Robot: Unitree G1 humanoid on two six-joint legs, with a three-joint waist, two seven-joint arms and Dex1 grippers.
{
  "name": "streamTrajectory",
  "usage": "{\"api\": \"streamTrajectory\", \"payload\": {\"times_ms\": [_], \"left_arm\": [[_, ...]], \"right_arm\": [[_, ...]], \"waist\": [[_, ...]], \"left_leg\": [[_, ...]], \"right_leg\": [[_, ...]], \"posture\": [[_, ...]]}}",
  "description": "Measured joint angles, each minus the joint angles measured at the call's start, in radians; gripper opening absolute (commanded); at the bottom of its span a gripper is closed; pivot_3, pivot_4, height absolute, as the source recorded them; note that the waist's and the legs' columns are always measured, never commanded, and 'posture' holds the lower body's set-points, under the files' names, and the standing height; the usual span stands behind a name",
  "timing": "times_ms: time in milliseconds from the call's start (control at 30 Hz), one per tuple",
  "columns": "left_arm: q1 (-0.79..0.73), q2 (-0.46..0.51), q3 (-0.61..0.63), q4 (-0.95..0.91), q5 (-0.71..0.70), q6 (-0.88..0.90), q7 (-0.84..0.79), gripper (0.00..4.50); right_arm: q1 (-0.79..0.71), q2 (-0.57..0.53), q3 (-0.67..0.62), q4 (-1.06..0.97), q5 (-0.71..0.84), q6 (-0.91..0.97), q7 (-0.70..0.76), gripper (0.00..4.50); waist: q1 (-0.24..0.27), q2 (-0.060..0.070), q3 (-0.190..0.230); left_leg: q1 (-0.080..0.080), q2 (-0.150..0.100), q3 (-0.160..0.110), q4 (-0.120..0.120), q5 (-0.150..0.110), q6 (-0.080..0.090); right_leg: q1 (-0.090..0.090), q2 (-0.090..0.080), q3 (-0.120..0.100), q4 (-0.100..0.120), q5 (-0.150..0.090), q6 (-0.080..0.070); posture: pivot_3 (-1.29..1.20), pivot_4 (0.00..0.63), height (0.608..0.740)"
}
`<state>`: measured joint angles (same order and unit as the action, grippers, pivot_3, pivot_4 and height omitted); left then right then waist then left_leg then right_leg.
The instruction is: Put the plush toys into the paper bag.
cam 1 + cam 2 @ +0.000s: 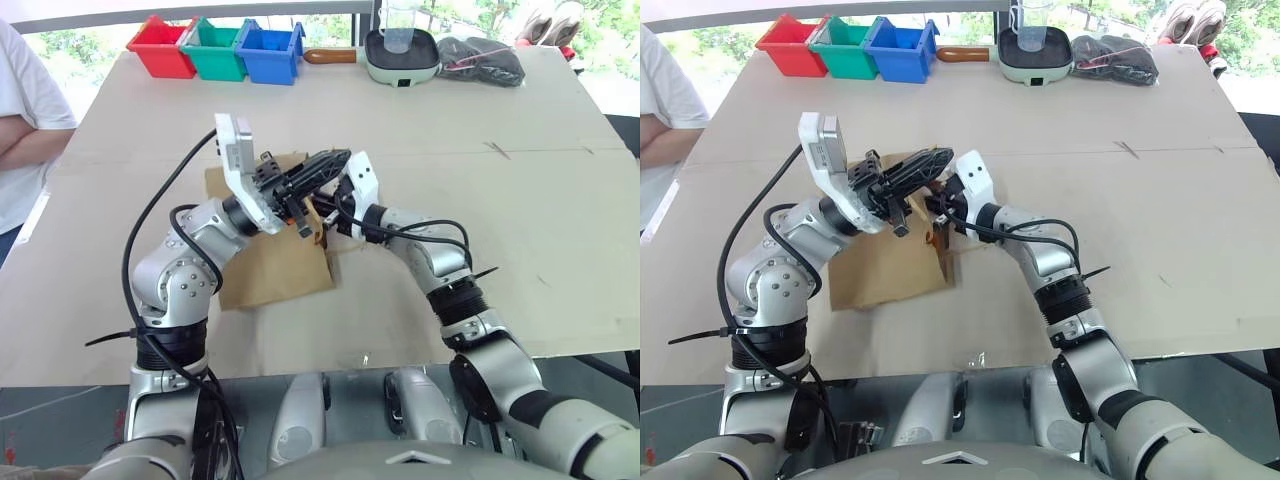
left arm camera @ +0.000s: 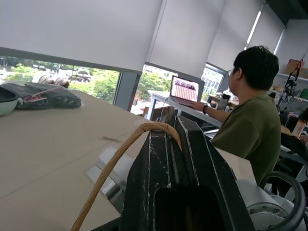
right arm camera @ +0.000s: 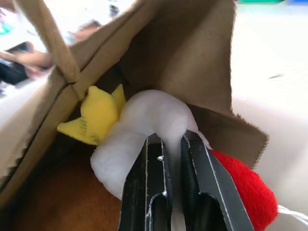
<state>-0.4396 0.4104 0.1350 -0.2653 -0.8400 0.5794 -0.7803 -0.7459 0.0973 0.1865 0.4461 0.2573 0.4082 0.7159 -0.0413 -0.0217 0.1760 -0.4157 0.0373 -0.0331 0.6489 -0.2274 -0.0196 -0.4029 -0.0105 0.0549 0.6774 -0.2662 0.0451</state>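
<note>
The left claw (image 1: 322, 166) is closed on a handle (image 2: 126, 150) of the paper bag (image 1: 270, 268), holding it up over the worktop (image 1: 520, 210). The right claw (image 3: 174, 144) pinches the white plush toy (image 3: 144, 122) at the bag's open mouth.

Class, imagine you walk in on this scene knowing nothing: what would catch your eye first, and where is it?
In the middle of the table, both arms meet at the mouth of the brown paper bag. The left gripper is shut on its twisted handle, while the right gripper pinches the white plush toy at the bag's opening. Red, green and blue bins line the far edge.
</note>
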Motion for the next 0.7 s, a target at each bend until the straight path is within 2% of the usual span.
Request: {"api": "streamTrajectory", "payload": {"times_ms": [67,167,267,400,700], "left_arm": [[0.013,0.002,-0.001,0.000,0.012,-0.004,-0.003,0.00],[0.021,0.011,0.004,0.000,0.015,-0.014,-0.005,0.00],[0.040,0.018,0.019,0.000,0.015,-0.026,-0.006,0.00],[0.063,0.014,0.030,0.000,0.014,-0.036,-0.002,0.00],[0.050,-0.018,0.031,0.008,0.012,-0.065,-0.005,0.00]], "right_arm": [[-0.001,0.009,0.004,0.040,0.013,-0.005,0.057,1.45],[-0.002,0.008,0.002,0.061,0.051,0.002,0.157,3.09],[0.029,-0.028,0.010,-0.002,0.082,0.043,0.233,4.29],[0.111,-0.114,0.012,-0.135,0.097,0.103,0.252,4.29],[0.207,-0.322,-0.068,-0.492,0.103,0.248,0.100,4.29]], "waist": [[0.000,0.000,0.000],[0.002,0.000,0.000],[0.004,0.000,0.000],[0.006,0.000,0.000],[0.009,0.000,0.000]], "left_leg": [[0.000,0.000,0.000,0.000,0.000,0.000],[0.000,0.000,0.000,0.000,0.000,0.000],[0.000,0.000,-0.001,0.000,0.000,0.000],[-0.001,0.000,-0.001,0.000,0.000,0.000],[-0.001,-0.001,-0.001,0.001,0.000,0.000]], "right_leg": [[0.000,0.000,0.000,0.000,0.000,0.000],[0.000,0.000,0.000,0.000,0.000,0.000],[0.000,0.000,-0.001,0.000,0.000,0.000],[0.000,-0.001,-0.001,0.000,0.000,0.000],[0.000,-0.001,-0.001,0.000,0.000,0.000]], "posture": [[0.00,0.150,0.740],[0.00,0.150,0.740],[0.00,0.150,0.740],[0.00,0.150,0.740],[0.00,0.150,0.740]]}}
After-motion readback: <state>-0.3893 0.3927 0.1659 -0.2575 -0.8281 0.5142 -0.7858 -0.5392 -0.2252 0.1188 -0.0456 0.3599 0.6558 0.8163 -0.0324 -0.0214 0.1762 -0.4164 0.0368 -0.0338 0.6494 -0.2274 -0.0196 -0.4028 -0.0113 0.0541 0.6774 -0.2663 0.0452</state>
